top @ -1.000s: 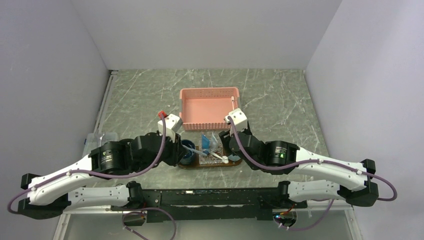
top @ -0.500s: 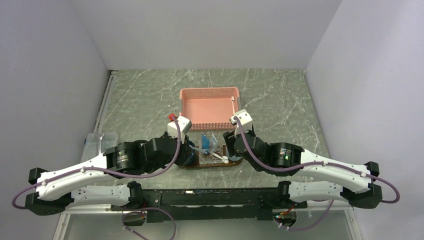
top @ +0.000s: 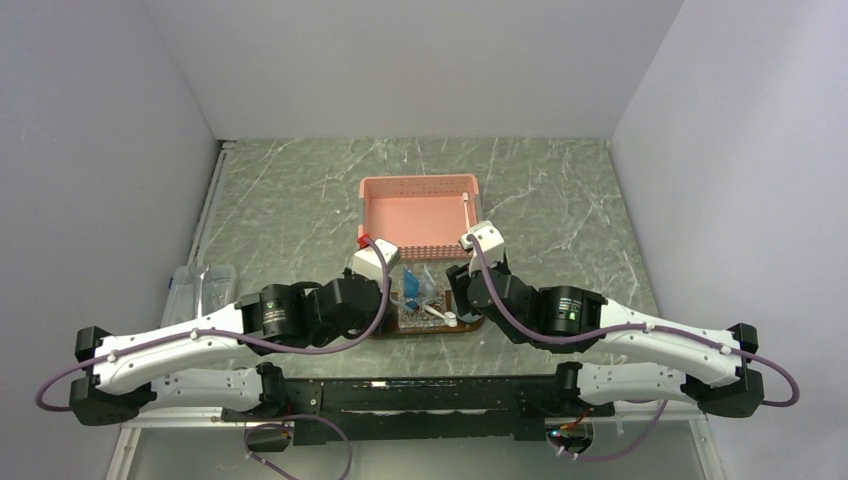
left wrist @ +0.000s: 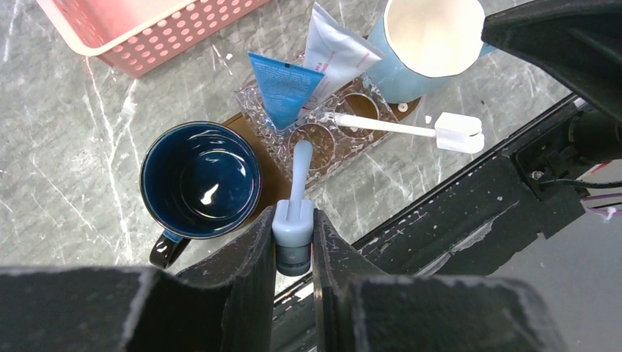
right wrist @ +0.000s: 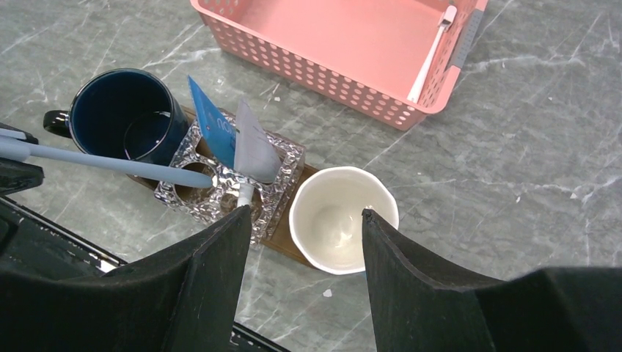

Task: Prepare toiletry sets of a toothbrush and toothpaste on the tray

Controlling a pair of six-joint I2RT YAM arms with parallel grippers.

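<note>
A: Our left gripper is clamped on the end of a toothbrush, lower centre of the left wrist view. Its tip sits just over the clear holder on the tray.
B: And our right gripper hangs with fingers apart above the white mug, holding nothing.
A: We worry about the tip. If we come down off-centre, it catches the rim and shoves the holder.
B: That could topple the toothpaste, or roll the other brush onto the bench.
</note>
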